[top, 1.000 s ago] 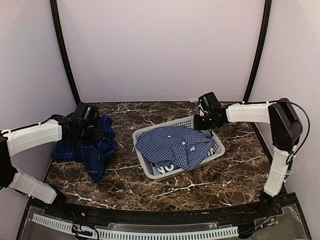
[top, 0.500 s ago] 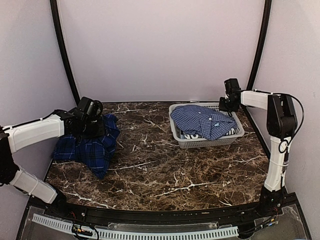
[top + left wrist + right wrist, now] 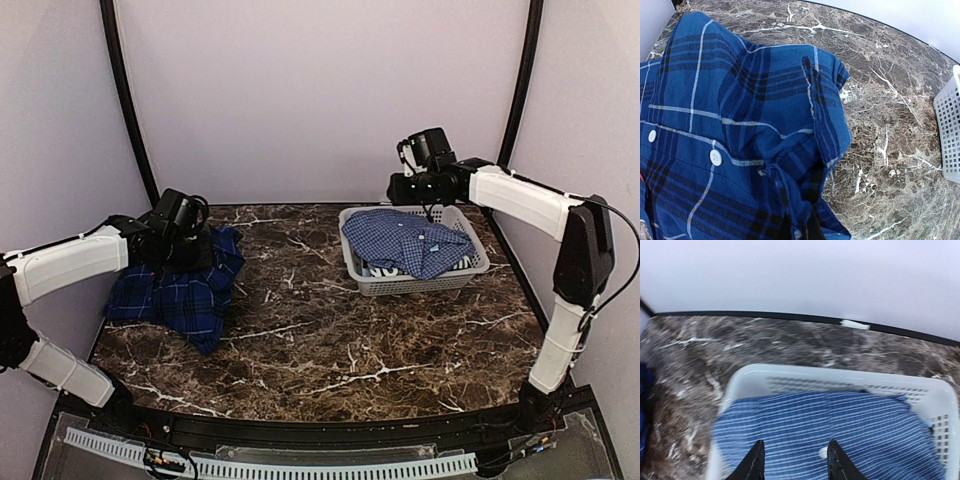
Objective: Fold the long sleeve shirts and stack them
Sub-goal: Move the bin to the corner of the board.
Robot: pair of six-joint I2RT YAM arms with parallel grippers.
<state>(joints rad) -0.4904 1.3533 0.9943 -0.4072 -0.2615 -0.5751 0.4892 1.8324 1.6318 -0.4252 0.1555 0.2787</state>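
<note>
Though the overhead view leaves the jaws unclear, wrist cameras show the left gripper [image 3: 801, 231] pinching the navy plaid cloth shirt [image 3: 190, 295] by the upper right part. The right gripper [image 3: 796, 462] gapes over the light-blue checked shirt [image 3: 405, 243], far-right corner.

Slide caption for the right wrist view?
Open right gripper hovers above the light blue checked shirt lying in the white lattice basket on the marble table.
</note>
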